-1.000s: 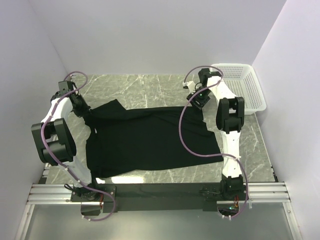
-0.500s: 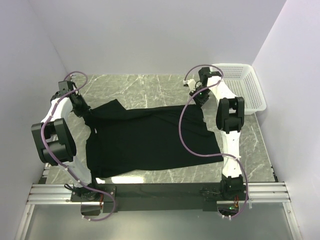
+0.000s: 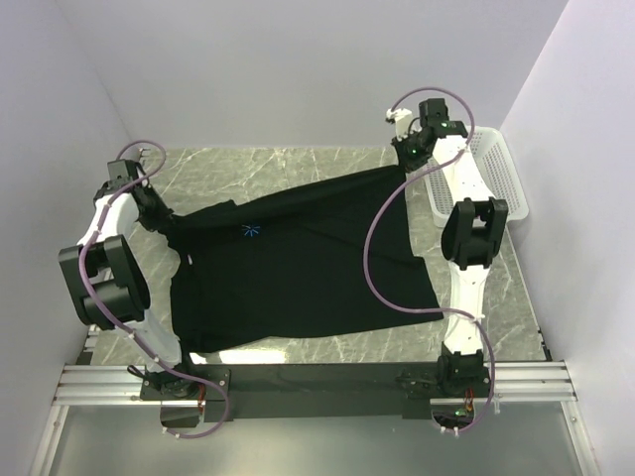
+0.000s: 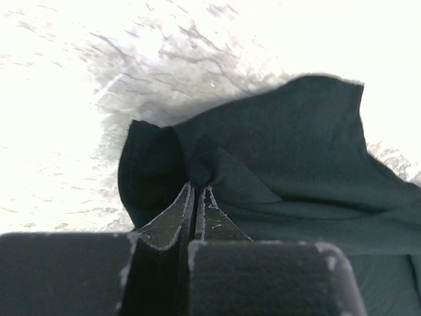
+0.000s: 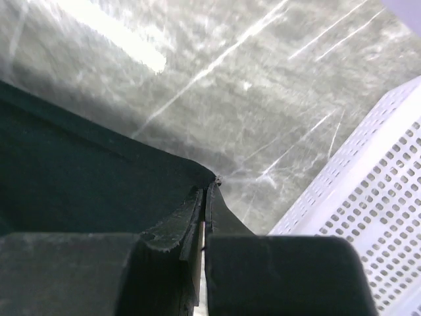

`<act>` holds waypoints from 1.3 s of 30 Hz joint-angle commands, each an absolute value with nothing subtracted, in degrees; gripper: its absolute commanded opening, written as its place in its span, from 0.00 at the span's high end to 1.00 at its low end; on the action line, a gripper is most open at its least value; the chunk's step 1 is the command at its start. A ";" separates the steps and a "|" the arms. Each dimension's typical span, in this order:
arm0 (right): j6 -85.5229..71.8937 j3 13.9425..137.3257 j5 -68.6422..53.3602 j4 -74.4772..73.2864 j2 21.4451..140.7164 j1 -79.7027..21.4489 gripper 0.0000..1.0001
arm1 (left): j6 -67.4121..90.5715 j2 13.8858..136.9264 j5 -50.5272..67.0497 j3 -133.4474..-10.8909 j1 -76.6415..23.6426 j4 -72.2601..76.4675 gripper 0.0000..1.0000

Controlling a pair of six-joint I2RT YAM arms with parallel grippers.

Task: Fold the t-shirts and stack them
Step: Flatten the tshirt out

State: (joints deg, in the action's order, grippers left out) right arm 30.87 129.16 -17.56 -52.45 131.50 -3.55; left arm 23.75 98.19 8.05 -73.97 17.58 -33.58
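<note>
The t-shirt (image 3: 298,278) is being held stretched, likely for flattening, by the left gripper (image 3: 162,216) mid-left and the right gripper (image 3: 407,157) upper right, both clamped on cloth.

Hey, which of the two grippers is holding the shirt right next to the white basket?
The right gripper, shut on the t-shirt edge beside the white basket. The left gripper pinches the opposite end, away from it.

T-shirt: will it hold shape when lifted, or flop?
Likely floppy: the t-shirt bunches into folds at the left gripper. Probably light: the right gripper holds a corner by a thin pinch. The rest may drag along the table.
</note>
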 commanded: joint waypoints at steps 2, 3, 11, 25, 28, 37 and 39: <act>26.28 128.41 -19.07 -46.94 127.62 -1.41 1.00 | 24.52 93.87 4.22 -77.08 19.42 -30.24 0.99; 26.28 127.89 -20.12 -46.59 126.57 -1.32 1.00 | 24.61 93.52 4.22 -77.34 19.60 -29.28 1.00; 27.24 123.05 -28.82 -43.59 121.99 -1.23 1.00 | 26.54 94.04 11.15 -78.75 19.69 -23.21 0.99; 30.14 111.12 -27.25 -45.88 119.71 -1.23 1.00 | 29.35 95.63 13.27 -64.88 19.60 -28.38 0.97; 30.41 107.76 -26.63 -45.53 118.74 -1.14 1.00 | 30.76 95.36 12.75 -62.76 19.25 -32.07 0.92; 30.15 107.40 -27.16 -46.49 120.32 -1.14 1.00 | 29.45 87.54 8.44 -63.62 19.07 -30.33 0.40; 30.06 107.49 -27.42 -46.41 120.32 -1.32 1.00 | 28.83 88.50 9.05 -65.29 19.16 -30.06 0.39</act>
State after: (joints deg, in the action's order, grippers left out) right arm 29.69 105.75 -27.03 -46.72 122.89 -1.80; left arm 29.78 90.00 9.82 -61.54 19.16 -32.42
